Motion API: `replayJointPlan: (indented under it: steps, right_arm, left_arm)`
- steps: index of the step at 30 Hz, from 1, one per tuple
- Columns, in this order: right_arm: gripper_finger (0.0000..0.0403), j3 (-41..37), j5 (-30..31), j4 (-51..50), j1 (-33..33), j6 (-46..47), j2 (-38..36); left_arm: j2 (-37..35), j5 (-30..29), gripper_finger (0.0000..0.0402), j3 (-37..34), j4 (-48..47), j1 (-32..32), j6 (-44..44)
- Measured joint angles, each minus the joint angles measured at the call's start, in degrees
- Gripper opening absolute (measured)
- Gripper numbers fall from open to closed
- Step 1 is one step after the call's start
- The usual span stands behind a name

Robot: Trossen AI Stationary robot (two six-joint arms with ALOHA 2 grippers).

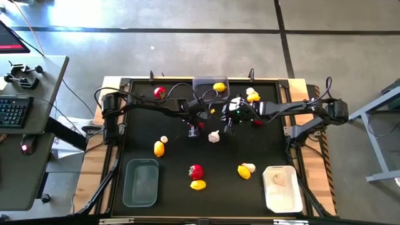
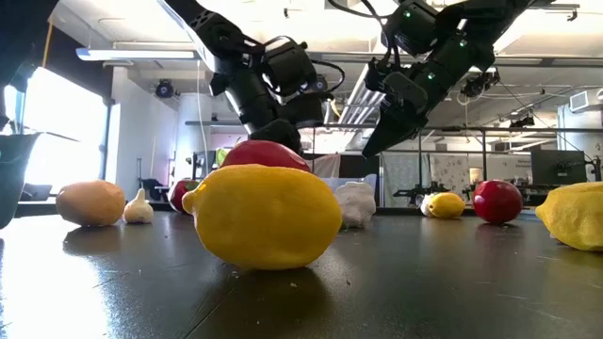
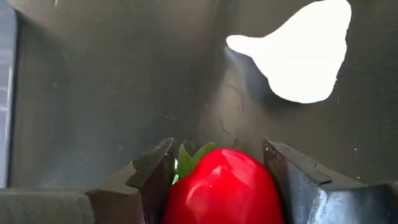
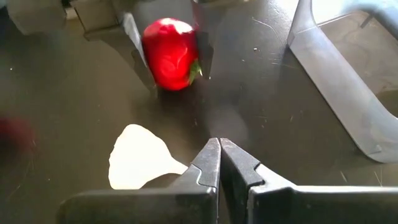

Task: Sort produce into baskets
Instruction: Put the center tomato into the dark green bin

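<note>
Two left jaws (image 3: 214,180) flank a red fruit (image 3: 221,186) near the desk (image 1: 187,153) centre, close against its sides; firm grip cannot be confirmed. Right jaws (image 4: 219,163) are fully closed, empty, just beside a garlic bulb (image 4: 140,163). Grey basket (image 1: 141,182) and white basket (image 1: 280,187) sit along the near edge.

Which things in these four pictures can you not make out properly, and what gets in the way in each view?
- Red fruit between the left gripper's fingers: left wrist view, its lower part cut off by the picture's edge.
- Garlic bulb: low view, partly hidden behind the big lemon.
- Far grey basket: high view, the arms cover part of it.
- Red blur: right wrist view, too blurred to name.
</note>
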Motion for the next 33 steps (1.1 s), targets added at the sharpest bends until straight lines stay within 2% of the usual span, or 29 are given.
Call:
replayJointPlan:
  steps: [8,14,19,23,27,33]
  right_arm:
    - [0.0000,0.0,0.0,0.0,0.0,-0.2,0.0]
    - [0.0000,0.0,0.0,0.4,0.0,-0.2,0.0]
    - [0.0000,0.0,0.0,1.3,0.8,-0.6,0.0]
    - [0.0000,0.0,0.0,2.4,1.6,-0.6,0.0]
    - [0.0000,0.0,0.2,4.0,3.0,0.1,0.0]
    - [0.0000,0.0,5.3,5.4,5.8,1.7,0.0]
  left_arm:
    - [-7.3,2.1,0.0197,0.0,-1.4,0.0,-0.8]
    - [-16.1,11.7,0.0196,0.0,-8.0,-0.5,-0.6]
    - [-23.9,15.4,0.0196,-0.6,-13.2,-3.4,-0.8]
    - [-30.5,15.9,0.0196,-5.1,-12.8,-7.4,-4.1]
    - [-37.4,13.0,0.0196,-12.9,-7.9,-12.8,-9.9]
    - [-48.6,-2.9,0.0195,-22.7,-2.8,-24.5,-15.5]
